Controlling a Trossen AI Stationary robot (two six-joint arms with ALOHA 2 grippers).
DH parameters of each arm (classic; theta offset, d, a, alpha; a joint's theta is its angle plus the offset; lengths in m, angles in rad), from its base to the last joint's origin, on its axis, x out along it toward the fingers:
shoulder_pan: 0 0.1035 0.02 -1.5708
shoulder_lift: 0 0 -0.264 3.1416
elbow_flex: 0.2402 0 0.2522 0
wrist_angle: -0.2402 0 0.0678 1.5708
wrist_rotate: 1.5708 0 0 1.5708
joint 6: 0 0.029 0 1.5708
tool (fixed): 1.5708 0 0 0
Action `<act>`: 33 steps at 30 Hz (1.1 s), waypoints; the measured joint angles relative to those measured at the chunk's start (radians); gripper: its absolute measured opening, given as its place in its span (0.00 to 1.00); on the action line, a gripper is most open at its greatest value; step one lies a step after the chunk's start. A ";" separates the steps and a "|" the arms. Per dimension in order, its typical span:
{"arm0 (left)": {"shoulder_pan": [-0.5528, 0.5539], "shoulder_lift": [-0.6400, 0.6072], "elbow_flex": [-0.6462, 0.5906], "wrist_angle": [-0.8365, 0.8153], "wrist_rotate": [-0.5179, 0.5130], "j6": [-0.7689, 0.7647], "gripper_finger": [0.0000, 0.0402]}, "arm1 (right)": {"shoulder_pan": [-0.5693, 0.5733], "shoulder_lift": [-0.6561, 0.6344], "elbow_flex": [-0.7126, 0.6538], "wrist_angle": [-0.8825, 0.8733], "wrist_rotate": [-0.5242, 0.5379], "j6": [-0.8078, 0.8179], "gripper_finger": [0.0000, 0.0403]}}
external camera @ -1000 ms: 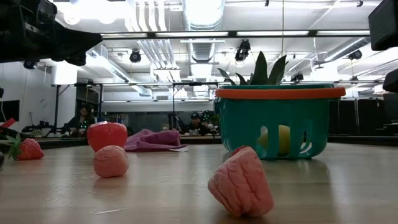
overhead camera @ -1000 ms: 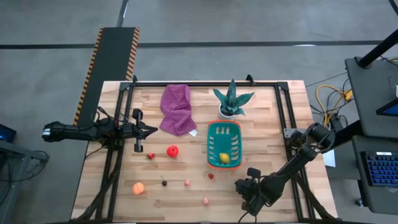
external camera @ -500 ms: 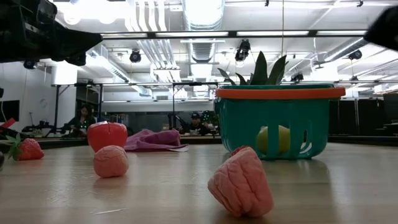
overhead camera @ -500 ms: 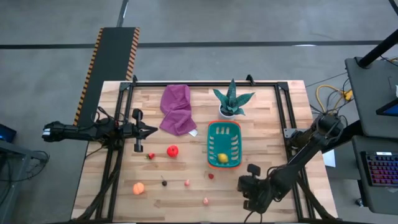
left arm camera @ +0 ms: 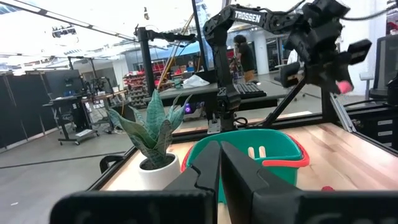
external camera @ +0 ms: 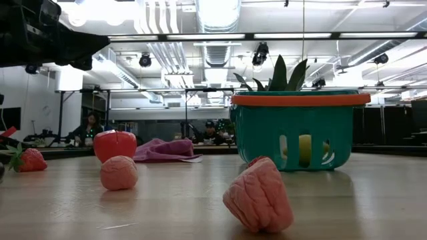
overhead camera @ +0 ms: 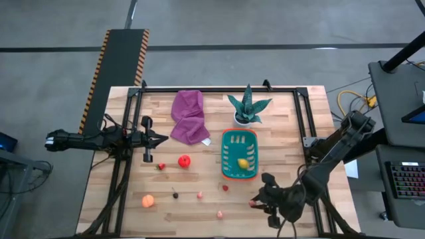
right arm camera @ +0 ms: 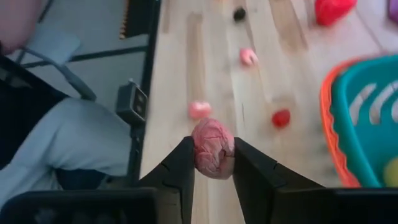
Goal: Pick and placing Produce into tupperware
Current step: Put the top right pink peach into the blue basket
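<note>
- The right arm reaches over the table's near right edge; the right gripper (right arm camera: 212, 163) has its fingers closed on a pink brain-like fruit (right arm camera: 212, 148).
- The teal basket (overhead camera: 228, 174) stands right of centre, its long axis going near to far, with a yellow lemon (overhead camera: 244, 163) inside.
- The left gripper (overhead camera: 161, 139) hangs at the left side, fingers pressed together and holding nothing.
</note>
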State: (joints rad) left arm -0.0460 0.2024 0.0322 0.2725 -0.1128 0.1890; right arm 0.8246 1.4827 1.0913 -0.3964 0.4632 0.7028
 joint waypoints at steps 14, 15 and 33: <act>0.000 0.000 0.000 -0.001 0.000 0.000 0.00 | 0.000 -0.075 0.001 0.094 0.011 -0.166 0.18; 0.000 0.000 0.000 -0.001 0.000 0.000 0.00 | 0.000 -0.078 0.001 0.096 0.011 -0.178 0.18; 0.000 0.000 0.000 -0.001 0.000 0.000 0.00 | -0.007 -0.091 0.001 0.116 0.075 -0.313 0.17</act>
State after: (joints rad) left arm -0.0463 0.2024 0.0322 0.2718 -0.1130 0.1890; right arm 0.8172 1.3918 1.0920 -0.2800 0.5386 0.3899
